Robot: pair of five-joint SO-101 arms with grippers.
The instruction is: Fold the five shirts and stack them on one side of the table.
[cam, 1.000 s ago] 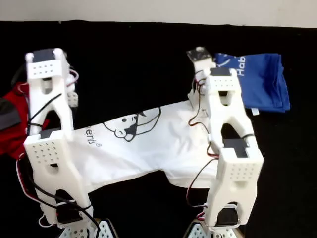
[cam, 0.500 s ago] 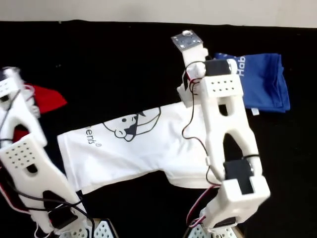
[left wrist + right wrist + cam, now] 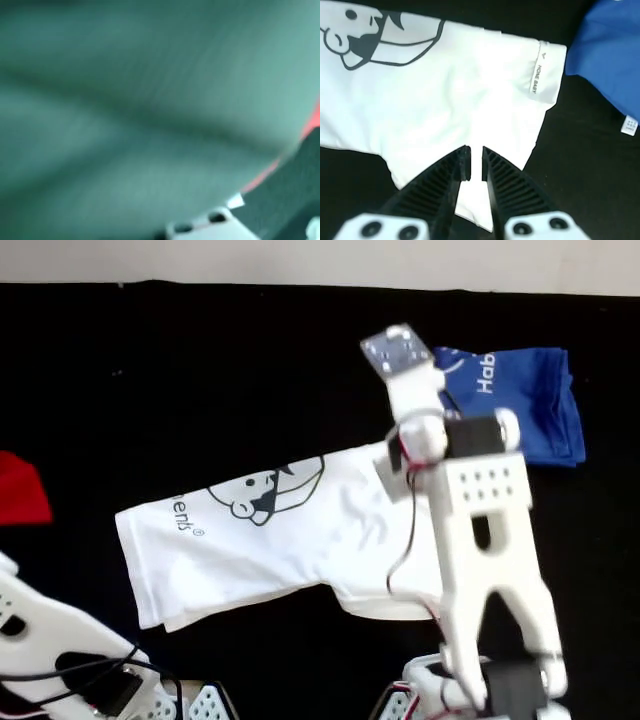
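Note:
A white shirt (image 3: 280, 530) with a cartoon print lies spread and partly folded across the middle of the black table (image 3: 200, 360). My right gripper (image 3: 474, 156) hangs just above the shirt's right end (image 3: 445, 100), open by a narrow slit, with nothing held. In the high view that gripper (image 3: 392, 465) sits at the shirt's right edge. A folded blue shirt (image 3: 530, 405) lies at the far right, close beside the white one (image 3: 610, 60). A red shirt (image 3: 20, 490) lies at the left edge. My left arm (image 3: 60, 640) is low at the front left corner.
The left wrist view is a blur of grey-green with a sliver of red (image 3: 311, 122) at one side. The table's far edge meets a pale wall (image 3: 300, 260). Bare black table lies behind and in front of the white shirt.
The left arm swung off the white shirt to the front left corner, dragging the red shirt left with it. The right arm drew back and rose. The white shirt stayed put.

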